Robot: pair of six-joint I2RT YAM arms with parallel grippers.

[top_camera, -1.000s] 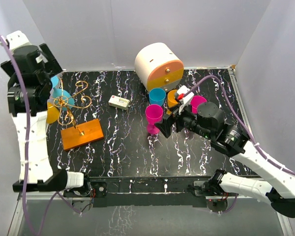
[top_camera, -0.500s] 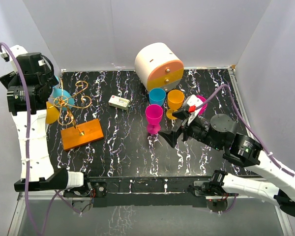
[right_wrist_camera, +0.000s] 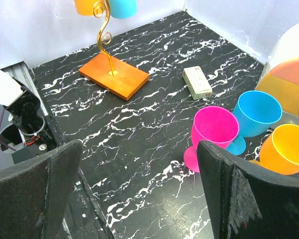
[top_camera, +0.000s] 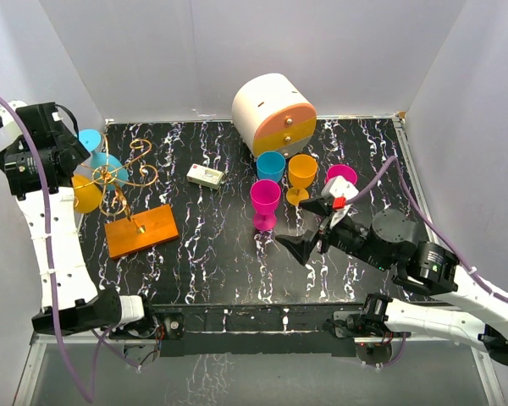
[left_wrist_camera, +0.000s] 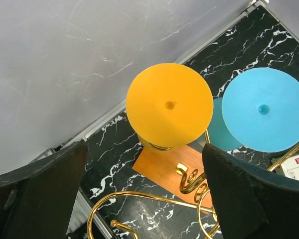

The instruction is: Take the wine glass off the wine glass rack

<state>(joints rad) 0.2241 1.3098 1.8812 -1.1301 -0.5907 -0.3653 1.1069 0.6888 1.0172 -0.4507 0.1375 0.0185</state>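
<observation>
We see the orange glass [left_wrist_camera: 169, 104] hanging upside down on the rack [left_wrist_camera: 162, 167] (blue one [left_wrist_camera: 264, 109] beside); left gripper [left_wrist_camera: 144, 149] and right gripper [right_wrist_camera: 139, 149] spread.

I see the black marbled table [top_camera: 212, 254] carrying the wine glass rack [top_camera: 141, 230] at left, a white box [top_camera: 207, 176] mid-table, a round cabinet [top_camera: 272, 110] far back, and right of centre a blue glass [top_camera: 271, 166], an orange glass [top_camera: 302, 173], a near pink glass [top_camera: 265, 200] and a far pink glass [top_camera: 341, 175].

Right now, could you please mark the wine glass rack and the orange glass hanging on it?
Wine glass rack [top_camera: 157, 227]: top external view, base plate.
Orange wine glass [left_wrist_camera: 169, 105]: left wrist view, round foot.
</observation>
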